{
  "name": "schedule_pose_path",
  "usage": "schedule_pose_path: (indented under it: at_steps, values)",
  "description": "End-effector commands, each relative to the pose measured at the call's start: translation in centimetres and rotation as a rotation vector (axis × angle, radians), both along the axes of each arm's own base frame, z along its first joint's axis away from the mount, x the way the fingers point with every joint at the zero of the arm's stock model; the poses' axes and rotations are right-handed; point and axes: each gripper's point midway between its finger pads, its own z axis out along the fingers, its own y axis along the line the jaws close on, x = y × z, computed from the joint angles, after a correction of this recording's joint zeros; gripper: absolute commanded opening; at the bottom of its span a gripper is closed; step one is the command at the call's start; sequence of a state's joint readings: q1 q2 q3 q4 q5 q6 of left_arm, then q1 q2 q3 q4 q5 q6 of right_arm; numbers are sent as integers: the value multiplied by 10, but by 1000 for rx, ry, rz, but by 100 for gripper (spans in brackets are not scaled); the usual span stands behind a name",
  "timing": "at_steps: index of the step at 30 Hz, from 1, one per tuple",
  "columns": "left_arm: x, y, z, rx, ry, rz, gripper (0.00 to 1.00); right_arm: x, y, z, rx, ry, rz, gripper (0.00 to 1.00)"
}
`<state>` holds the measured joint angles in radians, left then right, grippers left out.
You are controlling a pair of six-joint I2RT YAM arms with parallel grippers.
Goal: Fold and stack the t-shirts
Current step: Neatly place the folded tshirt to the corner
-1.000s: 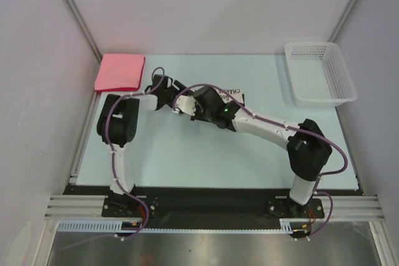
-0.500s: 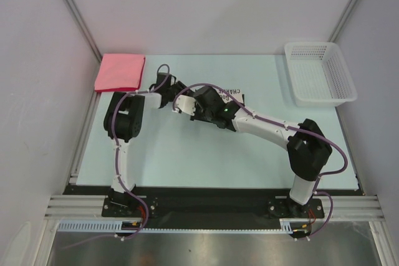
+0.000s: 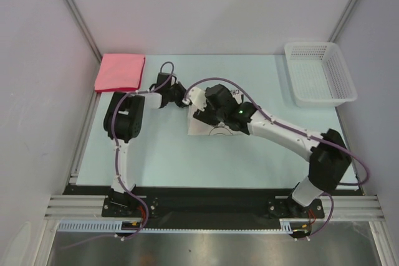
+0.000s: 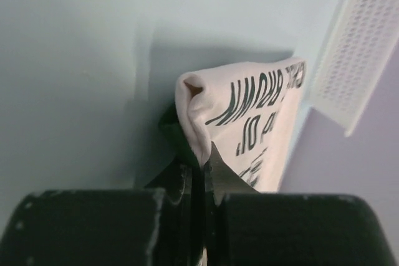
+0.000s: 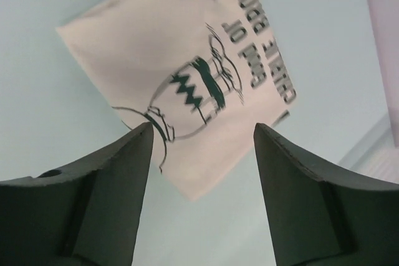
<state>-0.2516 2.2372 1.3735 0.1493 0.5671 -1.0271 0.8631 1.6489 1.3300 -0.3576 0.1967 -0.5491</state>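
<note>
Step in hand looks like finishing the fold on the printed shirt; stacking is not yet done. The pink shirt point(image 3: 120, 71) sits folded square at the far left corner of the worktop point(image 3: 156, 147). The left arm reaches forward with its elbow bent, and the left claw point(image 4: 202, 169) is pinched tight on the left edge of the cream shirt point(image 5: 187, 79). That shirt lies mid-worktop, print up, well apart from the pink one. The right arm stretches across, and the right claw point(image 5: 202, 128) hangs above the print, spread wide and holding nothing. The next move probably needs a grip through all layers to carry it left.
</note>
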Motion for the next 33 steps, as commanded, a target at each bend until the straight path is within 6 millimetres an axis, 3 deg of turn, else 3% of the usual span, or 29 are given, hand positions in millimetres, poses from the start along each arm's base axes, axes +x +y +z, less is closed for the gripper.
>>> schedule_pose_path:
  at_steps: [1,2,5,6,9,10,12,14,15,16,17,18,20,21,26,27,33]
  values:
    - [-5,16,35,189,-207,-105,0,-11,-47,45,87,-51,-162,71]
    - [-11,22,43,225,-215,-125,0,-18,-60,37,62,-35,-183,71]
    - [-18,47,49,402,-274,-183,0,-32,-89,45,98,-22,-260,71]
    - [-17,55,64,440,-314,-181,0,-37,-94,48,117,-15,-265,70]
    - [-15,89,74,593,-373,-196,0,-55,-101,49,175,4,-264,69]
    - [-10,109,84,664,-404,-182,0,-59,-101,49,204,18,-271,69]
    - [-2,126,99,705,-444,-176,0,-66,-102,44,225,39,-265,69]
    - [4,154,99,776,-425,-187,0,-71,-100,42,236,57,-264,68]
    - [20,161,120,799,-469,-178,0,-73,-99,43,245,62,-258,68]
    - [27,173,126,847,-488,-191,0,-74,-97,43,254,66,-252,68]
    - [29,184,119,898,-450,-203,0,-75,-94,44,267,72,-247,68]
    - [46,189,144,936,-493,-176,0,-76,-90,43,276,87,-230,66]
    - [56,205,148,1050,-494,-220,0,-76,-85,46,288,94,-219,66]
    - [67,209,169,1086,-538,-200,0,-77,-81,47,296,103,-204,65]
    - [92,239,204,1279,-574,-189,0,-71,-72,55,307,112,-192,64]
    - [97,242,199,1299,-564,-193,0,-72,-70,56,312,118,-184,64]
    - [119,257,211,1383,-588,-144,0,-72,-69,46,294,137,-176,64]
